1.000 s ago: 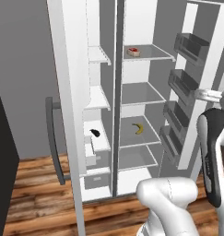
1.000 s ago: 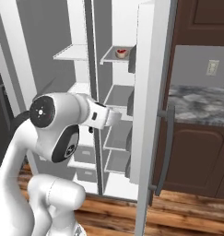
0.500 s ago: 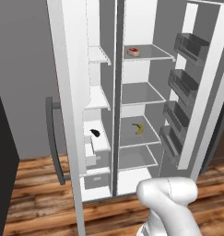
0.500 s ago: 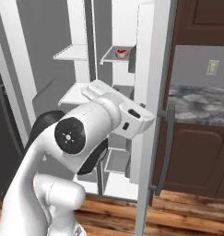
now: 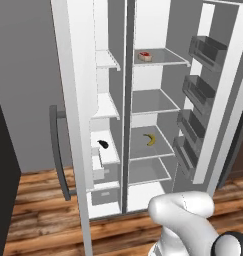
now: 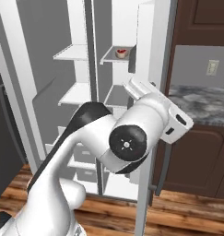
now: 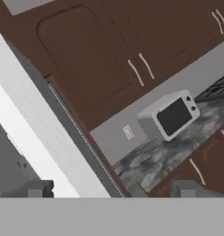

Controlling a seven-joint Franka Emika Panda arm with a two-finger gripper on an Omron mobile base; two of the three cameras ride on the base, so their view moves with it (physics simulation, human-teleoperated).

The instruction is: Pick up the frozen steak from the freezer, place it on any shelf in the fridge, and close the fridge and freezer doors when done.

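The frozen steak (image 5: 144,56) is a small reddish slab lying on the top grey shelf (image 5: 165,59) of the fridge (image 5: 153,120); the right base view shows the steak (image 6: 122,53) there too. The freezer (image 5: 105,125), the narrow compartment left of it, stands open. Both doors are swung wide: the freezer door (image 5: 73,125) at the left, the fridge door (image 5: 213,100) at the right. In the hand view my gripper (image 7: 111,191) is open with nothing between its tips and faces the kitchen cabinets, well away from the steak.
A yellow banana (image 5: 150,139) lies on a lower fridge shelf and a small black lump (image 5: 103,145) on a freezer shelf. Door bins (image 5: 195,85) stick out from the fridge door. A microwave (image 7: 171,115) sits on the marble counter (image 6: 201,103) under dark brown cabinets (image 7: 95,50).
My arm has swung right, away from the fridge interior toward the fridge door's edge. The steak, banana and both doors have not moved.
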